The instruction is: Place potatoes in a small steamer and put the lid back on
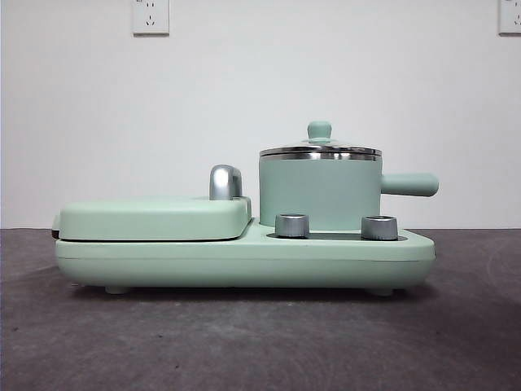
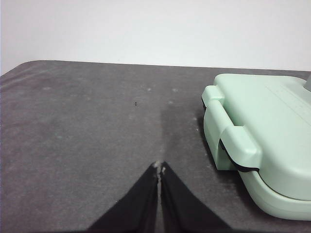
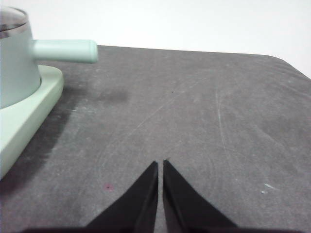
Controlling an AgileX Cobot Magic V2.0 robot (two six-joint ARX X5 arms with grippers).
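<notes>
The small mint-green steamer (image 1: 319, 194) stands on the right of the green cooker base (image 1: 244, 261), its side handle (image 1: 409, 184) pointing right. The glass lid (image 1: 320, 150) with its green knob sits on the steamer. The steamer also shows in the right wrist view (image 3: 17, 63). No potato shows in any view. My left gripper (image 2: 159, 167) is shut and empty over the dark table, beside the grill plate (image 2: 262, 131). My right gripper (image 3: 160, 165) is shut and empty over the table, to the side of the steamer's handle (image 3: 65, 50). Neither gripper shows in the front view.
A flat green hinged grill plate (image 1: 155, 218) with a chrome handle (image 1: 225, 182) covers the base's left half. Two steel dials (image 1: 292, 226) (image 1: 379, 227) stand in front of the steamer. Dark grey table (image 1: 260, 342) lies all around; a white wall stands behind.
</notes>
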